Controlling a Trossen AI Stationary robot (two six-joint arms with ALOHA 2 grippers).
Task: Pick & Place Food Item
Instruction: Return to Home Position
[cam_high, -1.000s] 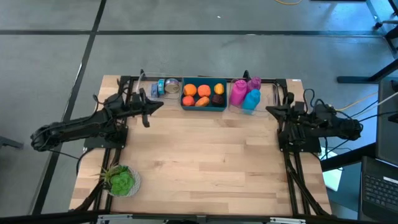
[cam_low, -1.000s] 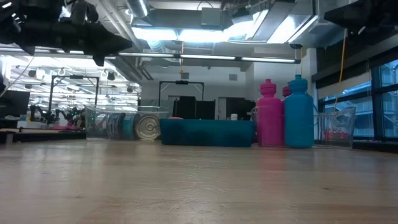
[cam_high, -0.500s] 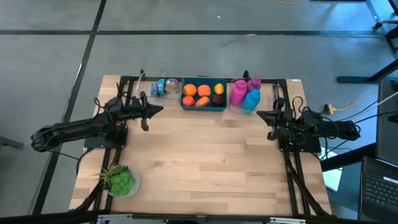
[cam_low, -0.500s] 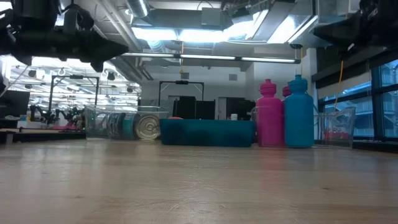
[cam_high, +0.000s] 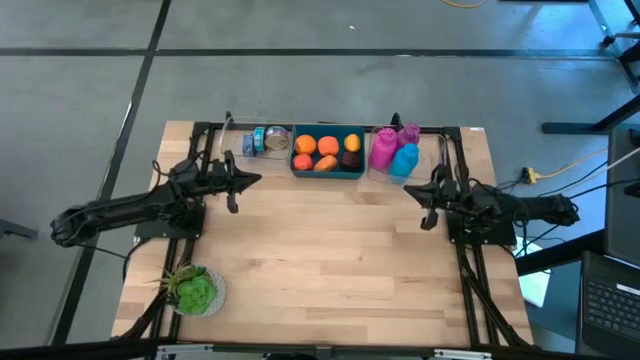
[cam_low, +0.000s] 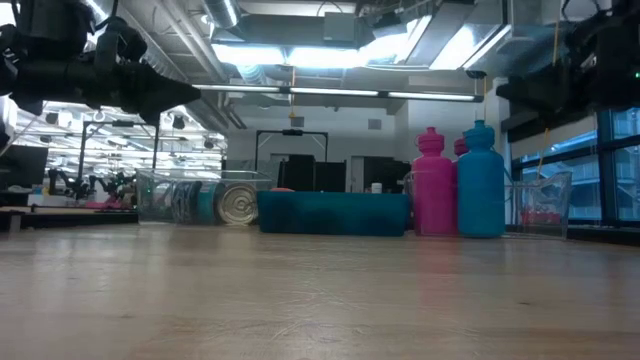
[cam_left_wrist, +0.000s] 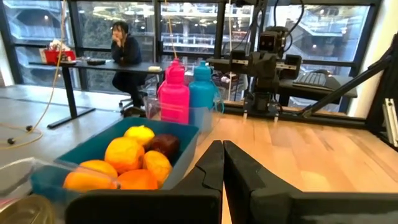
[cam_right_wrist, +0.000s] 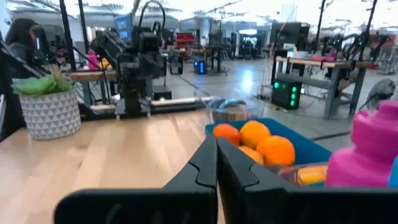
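Since every food item in view already sits in a container, the sorting looks finished. The fruit (cam_high: 322, 151) fills the blue bin (cam_high: 327, 174) at the middle of the table's far edge. The cans (cam_high: 262, 140) lie in the clear bin (cam_high: 236, 133) just to its left. The pink bottle (cam_high: 382, 150) and the blue bottle (cam_high: 404, 161) stand just to its right. The table (cam_high: 330, 250) holds only a potted plant (cam_high: 192, 288), at its near left corner.

Your left gripper (cam_high: 250, 179) hangs above the wood near the cans, its fingers (cam_left_wrist: 211, 163) pressed together on nothing. Your right gripper (cam_high: 422, 200) hangs over the right side, near the bottles, closed and empty too. All that seems left is parking both arms.

Compared with a second ago, the right gripper has swung in from the table's right edge towards the middle. The left gripper has drawn slightly away from the cans. Nothing in the bins has moved.
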